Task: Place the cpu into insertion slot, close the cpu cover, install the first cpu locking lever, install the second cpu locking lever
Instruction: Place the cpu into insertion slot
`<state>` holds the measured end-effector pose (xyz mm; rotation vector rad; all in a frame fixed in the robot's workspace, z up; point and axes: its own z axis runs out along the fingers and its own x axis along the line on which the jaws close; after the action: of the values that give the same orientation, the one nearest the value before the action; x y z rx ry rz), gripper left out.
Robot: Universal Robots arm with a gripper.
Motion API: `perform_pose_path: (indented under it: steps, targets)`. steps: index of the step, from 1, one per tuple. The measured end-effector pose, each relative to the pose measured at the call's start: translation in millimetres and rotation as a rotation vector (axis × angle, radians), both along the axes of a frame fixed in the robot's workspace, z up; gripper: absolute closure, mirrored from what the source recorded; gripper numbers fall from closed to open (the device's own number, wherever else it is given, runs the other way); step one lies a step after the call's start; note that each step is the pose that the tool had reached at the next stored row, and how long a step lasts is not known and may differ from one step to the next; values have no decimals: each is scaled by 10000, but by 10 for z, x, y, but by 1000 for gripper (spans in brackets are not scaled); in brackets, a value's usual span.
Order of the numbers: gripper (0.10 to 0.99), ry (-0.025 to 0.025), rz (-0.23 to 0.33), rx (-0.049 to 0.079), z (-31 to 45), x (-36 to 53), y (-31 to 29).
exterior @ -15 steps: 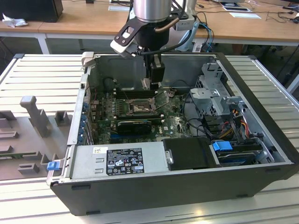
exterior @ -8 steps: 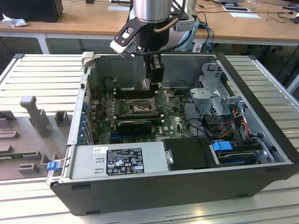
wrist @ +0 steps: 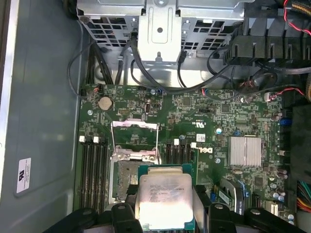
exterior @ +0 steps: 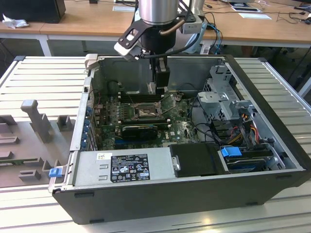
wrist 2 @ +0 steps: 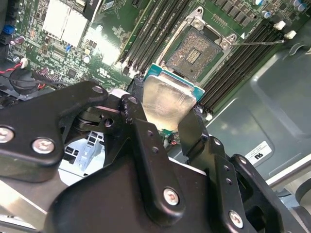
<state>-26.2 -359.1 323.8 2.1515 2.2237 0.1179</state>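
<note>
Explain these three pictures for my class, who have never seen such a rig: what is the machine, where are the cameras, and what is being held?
The machine is a robot arm reaching down into an open computer case lying on a slatted table. The exterior view looks on from outside; both wrist views come from cameras riding on the arm, looking past its black gripper. The gripper is shut on the cpu, a small flat chip. Beneath is the green motherboard with the insertion slot, empty. The cpu cover, a thin silver frame, is swung open beside the slot.
</note>
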Motion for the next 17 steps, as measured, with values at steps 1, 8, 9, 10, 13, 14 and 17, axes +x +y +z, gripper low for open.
perform_pose_path:
  steps: [1,8,9,10,13,14,17]
  targets:
    - [561,0,-53,-1,-5,0,1]
    - [561,7,-275,-14,-187,0,20]
    - [561,7,-276,-13,-214,0,20]
    - [561,7,-275,-16,-245,0,20]
    - [561,7,-275,-16,-322,0,20]
    - [561,7,-275,-16,-348,0,20]
    - [561,7,-275,-16,-392,0,20]
